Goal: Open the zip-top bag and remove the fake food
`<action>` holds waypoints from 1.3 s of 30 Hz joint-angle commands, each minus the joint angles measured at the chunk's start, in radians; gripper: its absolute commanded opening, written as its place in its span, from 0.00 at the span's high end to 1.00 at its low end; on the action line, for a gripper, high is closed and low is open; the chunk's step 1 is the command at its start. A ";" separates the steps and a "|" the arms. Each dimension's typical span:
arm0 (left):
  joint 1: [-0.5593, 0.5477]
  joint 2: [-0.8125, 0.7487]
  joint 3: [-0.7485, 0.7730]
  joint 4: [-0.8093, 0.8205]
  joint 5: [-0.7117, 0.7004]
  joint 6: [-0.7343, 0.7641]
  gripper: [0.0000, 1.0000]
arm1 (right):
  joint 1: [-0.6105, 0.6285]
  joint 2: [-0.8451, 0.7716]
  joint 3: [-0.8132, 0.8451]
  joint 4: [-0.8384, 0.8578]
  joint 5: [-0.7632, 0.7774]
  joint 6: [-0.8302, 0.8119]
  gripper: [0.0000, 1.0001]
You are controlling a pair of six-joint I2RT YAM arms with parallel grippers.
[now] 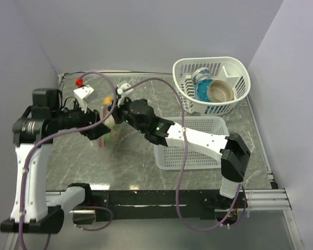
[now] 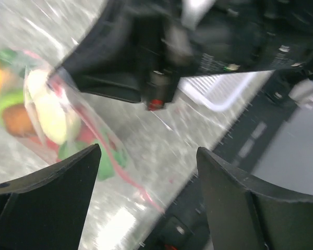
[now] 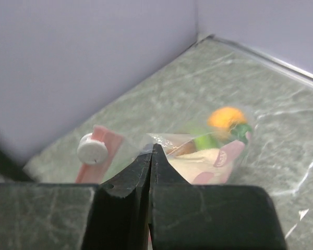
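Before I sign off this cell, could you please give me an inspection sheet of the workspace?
Surface: grey marbled table.
Job's things: zip-top bag left of centre, fake food inside.
Clutter: round basket holding cup and bowl; rectangular basket at centre right.
Grippers: left pincer open beside the bag; right pincer shut on its plastic.
Cables: purple cables looping across the workspace.
Surroundings: plain walls.

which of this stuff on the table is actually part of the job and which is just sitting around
Part of the job:
- bag, pinched by the shut right gripper
- fake food inside the bag
- left gripper, open next to the bag

Just lying about:
- round basket holding a cup and a bowl
- rectangular basket
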 commanded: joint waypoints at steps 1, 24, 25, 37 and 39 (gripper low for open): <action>-0.007 -0.103 -0.072 0.161 -0.075 -0.058 0.21 | 0.025 0.037 0.208 0.020 0.145 0.030 1.00; -0.012 -0.066 -0.271 0.429 -0.242 -0.070 0.99 | 0.076 -0.017 0.162 -0.014 0.128 0.024 1.00; -0.012 -0.060 -0.257 0.416 -0.248 -0.062 0.99 | 0.074 -0.020 0.149 -0.013 0.133 0.024 1.00; -0.012 0.059 0.130 -0.020 -0.126 0.183 0.99 | -0.028 -0.212 -0.137 0.110 -0.155 0.004 0.94; -0.012 0.099 0.231 -0.136 -0.080 0.231 0.99 | -0.045 -0.278 -0.209 0.125 -0.295 -0.015 0.69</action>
